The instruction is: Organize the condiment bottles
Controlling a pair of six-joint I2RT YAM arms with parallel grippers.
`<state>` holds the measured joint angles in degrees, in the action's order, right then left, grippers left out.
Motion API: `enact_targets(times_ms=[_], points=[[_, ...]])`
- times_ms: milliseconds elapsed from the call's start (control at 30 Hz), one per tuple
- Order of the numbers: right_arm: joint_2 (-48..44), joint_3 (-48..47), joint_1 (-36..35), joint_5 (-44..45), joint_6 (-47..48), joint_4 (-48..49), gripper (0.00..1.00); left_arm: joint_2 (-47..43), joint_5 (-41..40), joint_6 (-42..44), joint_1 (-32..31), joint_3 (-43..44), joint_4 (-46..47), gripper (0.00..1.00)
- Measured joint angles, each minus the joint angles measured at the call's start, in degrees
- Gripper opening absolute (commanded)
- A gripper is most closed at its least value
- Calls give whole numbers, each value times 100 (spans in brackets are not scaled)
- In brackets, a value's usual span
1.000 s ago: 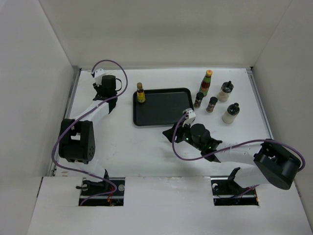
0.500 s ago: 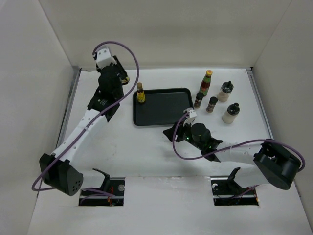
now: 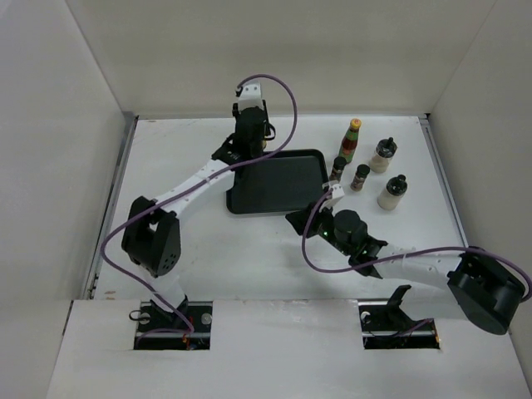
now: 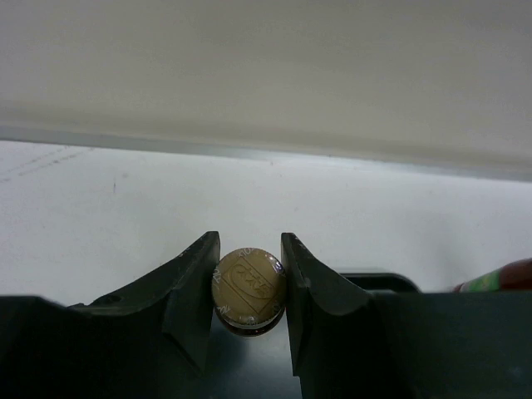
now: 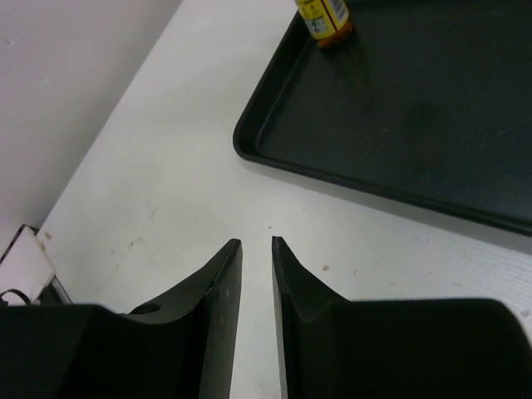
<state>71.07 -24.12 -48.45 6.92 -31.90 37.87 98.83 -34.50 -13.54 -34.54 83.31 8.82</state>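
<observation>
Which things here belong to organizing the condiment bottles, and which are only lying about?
Job: gripped bottle, yellow bottle, red bottle, dark jar by the tray, other dark jar, far whitish bottle, near whitish bottle, black tray.
Lying about: no loose thing visible; only the arms' purple cables.

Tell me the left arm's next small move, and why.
Probably lower it and release: the left gripper is shut on a tan-capped bottle over the black tray's far-left corner, where a yellow bottle already stands.

yellow bottle point(image 5: 324, 18) half off-frame
</observation>
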Motion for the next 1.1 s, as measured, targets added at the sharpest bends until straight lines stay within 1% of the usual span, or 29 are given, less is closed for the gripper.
enact_targets(times_ms=[67, 233, 400, 567, 733, 767, 833, 900, 1000, 1033, 1100], points=[[-98, 42, 11, 63, 15, 15, 36, 264, 59, -26, -7, -11, -2, 20], [-96, 66, 11, 122, 39, 7, 41, 717, 173, -83, -15, -11, 42, 21], [-98, 72, 31, 131, 61, 9, 44, 1058, 219, -153, -7, -52, 243, 22], [-61, 72, 39, 149, 63, 15, 45, 1296, 229, -201, 28, -258, 350, 23], [94, 70, 39, 157, 83, 13, 48, 1412, 267, -223, 127, -476, 584, 28], [125, 70, 39, 157, 83, 13, 49, 1412, 269, -229, 153, -494, 621, 30], [170, 70, 37, 160, 87, 9, 53, 1412, 267, -232, 186, -575, 772, 41], [173, 70, 37, 164, 105, 13, 55, 1410, 260, -236, 201, -669, 938, 56], [186, 70, 37, 164, 107, 20, 61, 1399, 271, -256, 223, -837, 1080, 78], [186, 70, 37, 164, 107, 17, 62, 1373, 275, -249, 221, -905, 1104, 83], [186, 70, 37, 164, 127, 22, 63, 1279, 286, -256, 201, -1010, 1093, 91]])
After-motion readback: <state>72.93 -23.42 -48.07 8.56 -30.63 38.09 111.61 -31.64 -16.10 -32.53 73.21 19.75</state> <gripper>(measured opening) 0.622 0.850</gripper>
